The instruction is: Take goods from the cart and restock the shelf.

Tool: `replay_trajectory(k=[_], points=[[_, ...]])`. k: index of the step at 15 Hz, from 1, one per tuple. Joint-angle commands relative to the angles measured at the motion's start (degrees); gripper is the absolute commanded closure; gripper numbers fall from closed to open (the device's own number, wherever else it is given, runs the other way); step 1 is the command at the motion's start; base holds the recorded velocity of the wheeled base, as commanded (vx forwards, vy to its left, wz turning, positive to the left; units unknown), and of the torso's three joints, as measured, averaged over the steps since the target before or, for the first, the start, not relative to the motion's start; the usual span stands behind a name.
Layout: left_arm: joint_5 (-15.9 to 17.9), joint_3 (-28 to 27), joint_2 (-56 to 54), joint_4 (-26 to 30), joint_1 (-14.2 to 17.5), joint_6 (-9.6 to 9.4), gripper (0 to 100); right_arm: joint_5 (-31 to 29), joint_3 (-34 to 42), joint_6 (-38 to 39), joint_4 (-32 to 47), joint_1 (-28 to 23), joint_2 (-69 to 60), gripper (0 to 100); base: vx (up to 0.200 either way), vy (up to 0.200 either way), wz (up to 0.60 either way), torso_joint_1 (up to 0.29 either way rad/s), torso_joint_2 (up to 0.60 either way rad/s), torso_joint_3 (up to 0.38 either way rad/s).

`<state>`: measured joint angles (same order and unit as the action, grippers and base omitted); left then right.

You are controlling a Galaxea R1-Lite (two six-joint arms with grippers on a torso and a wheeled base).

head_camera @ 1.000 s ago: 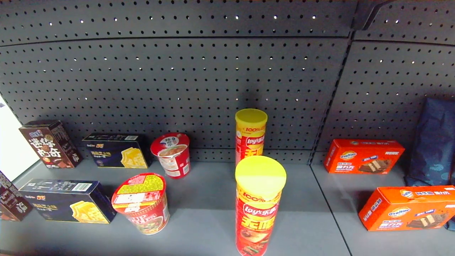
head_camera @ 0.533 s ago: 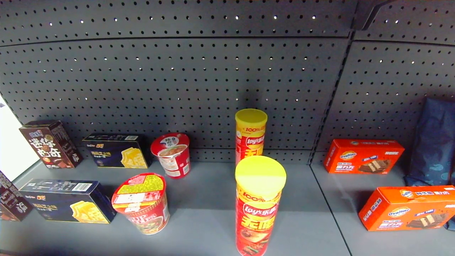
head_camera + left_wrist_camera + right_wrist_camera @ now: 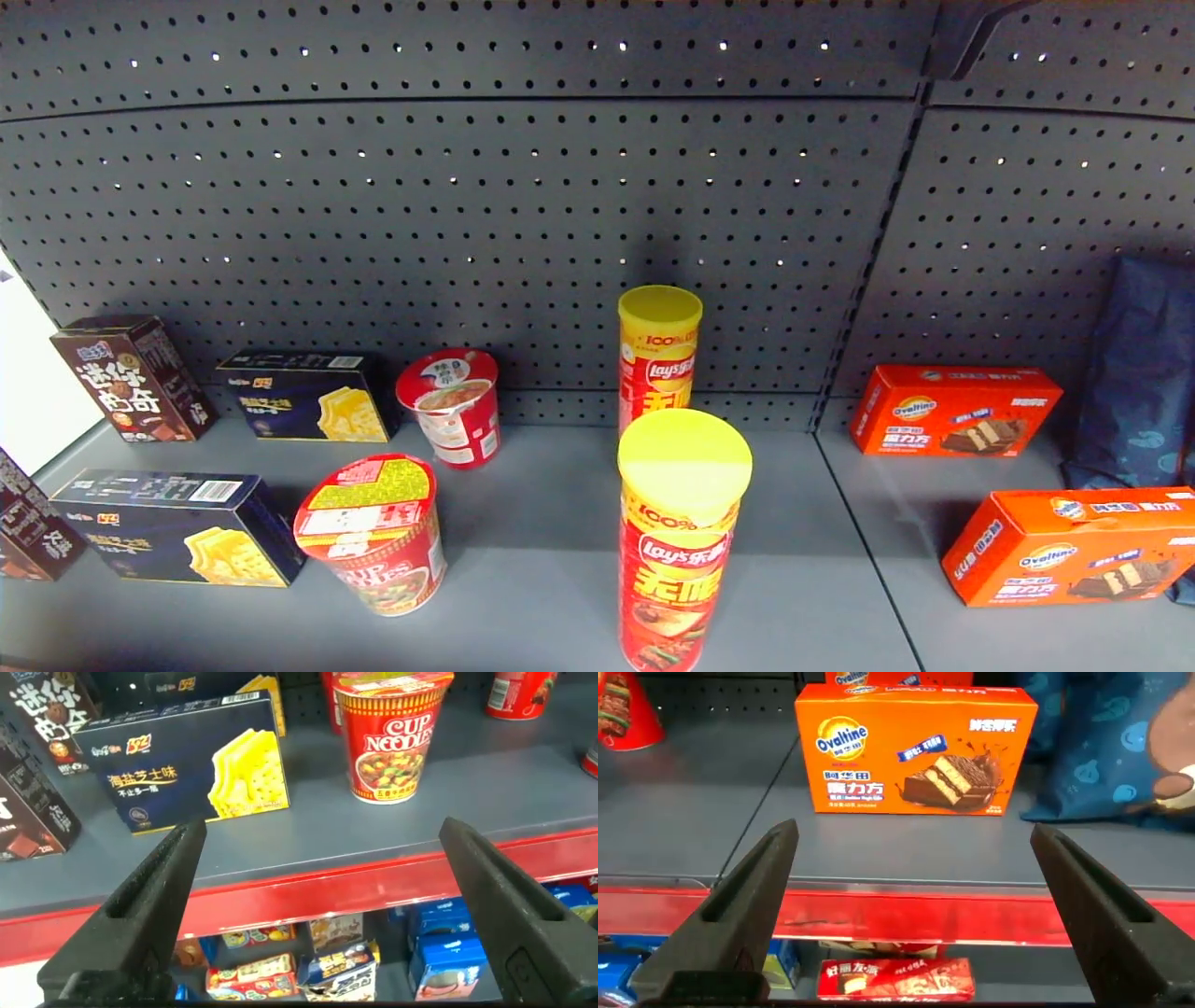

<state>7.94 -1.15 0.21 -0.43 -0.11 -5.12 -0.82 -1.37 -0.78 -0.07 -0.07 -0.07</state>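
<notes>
Shelf (image 3: 551, 495) with upright crisp tubes (image 3: 681, 560)

Counting along the shelf (image 3: 560, 523) now: two chip cans (image 3: 684, 541) (image 3: 659, 359), both red with yellow lids. Two red cup noodles (image 3: 373, 534) (image 3: 450, 406), that's another pair. Two navy cracker boxes (image 3: 177, 527) (image 3: 308, 395). Two brown snack boxes (image 3: 131, 378) (image 3: 33, 532), the second partly cut off at the view's edge. Over on the right, two orange chocolate wafer boxes (image 3: 957, 411) (image 3: 1074, 546). And one dark blue bag (image 3: 1134, 373), the only single among the pairs on this level.
</notes>
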Motion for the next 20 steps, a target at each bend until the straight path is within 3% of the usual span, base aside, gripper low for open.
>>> replay_trajectory(k=[1,3,5,6,8,9,10,11,12,13,14,15,17,20], points=[[0.06,0.00,0.06,-0.01,0.02,-0.24,0,-0.06,0.05,0.25,-0.28,-0.01,0.07,0,0.000,0.000,0.00,0.000,0.00,0.000],[0.77,-0.08,0.06,0.16,0.02,-0.50,0,-0.06,0.05,0.25,-0.37,-0.01,0.07,0,0.000,0.000,0.00,0.000,0.00,0.000],[4.19,0.00,0.06,0.08,0.02,-0.42,0,1.34,-0.04,-0.01,-0.01,0.07,0.07,0,0.000,0.000,0.00,0.000,0.00,0.000],[8.06,-0.17,0.14,0.34,0.02,-0.07,0,9.08,0.57,0.52,-1.16,0.07,0.07,0,0.000,0.000,0.00,0.000,0.00,0.000],[13.69,-0.35,0.06,0.51,-0.07,0.99,0,8.20,1.37,2.19,-3.35,0.07,0.07,0,0.000,0.000,0.00,0.000,0.00,0.000],[14.21,-0.35,0.14,0.51,-0.15,1.25,0,7.58,1.37,2.54,-3.35,-0.01,0.07,0,0.000,0.000,0.00,0.000,0.00,0.000],[13.60,-0.35,0.14,0.51,0.02,1.43,0,5.65,1.37,2.45,-3.35,-0.01,0.07,0,0.000,0.000,0.00,0.000,0.00,0.000],[7.09,-0.26,0.14,0.51,0.11,1.78,0,0.64,1.37,2.45,-0.28,-0.01,0.07,0,0.000,0.000,0.00,0.000,0.00,0.000],[-1.26,0.09,0.14,0.51,0.02,1.60,0,-0.06,1.28,2.10,0.34,-0.01,0.07,0,0.000,0.000,0.00,0.000,0.00,0.000],[-2.40,0.44,0.06,0.43,0.02,1.60,0,-0.06,1.28,2.10,0.25,0.07,0.07,0,0.000,0.000,0.00,0.000,0.00,0.000],[-8.90,1.15,0.06,0.43,0.02,2.22,0,0.03,1.28,1.66,0.07,-0.01,0.07,0,0.000,0.000,0.00,0.000,0.00,0.000],[-8.64,1.15,-0.03,0.43,0.02,1.43,0,0.11,1.28,1.66,0.07,-0.01,0.07,0,0.000,0.000,0.00,0.000,0.00,0.000],[1.03,1.06,0.14,0.51,-0.24,-0.50,0,0.29,1.28,1.57,-0.01,0.07,0.07,0,0.000,0.000,0.00,0.000,0.00,0.000],[-0.47,1.15,0.06,0.43,-0.15,-0.50,0,0.29,1.37,1.66,-0.01,-0.01,0.07,0,0.000,0.000,0.00,0.000,0.00,0.000]])
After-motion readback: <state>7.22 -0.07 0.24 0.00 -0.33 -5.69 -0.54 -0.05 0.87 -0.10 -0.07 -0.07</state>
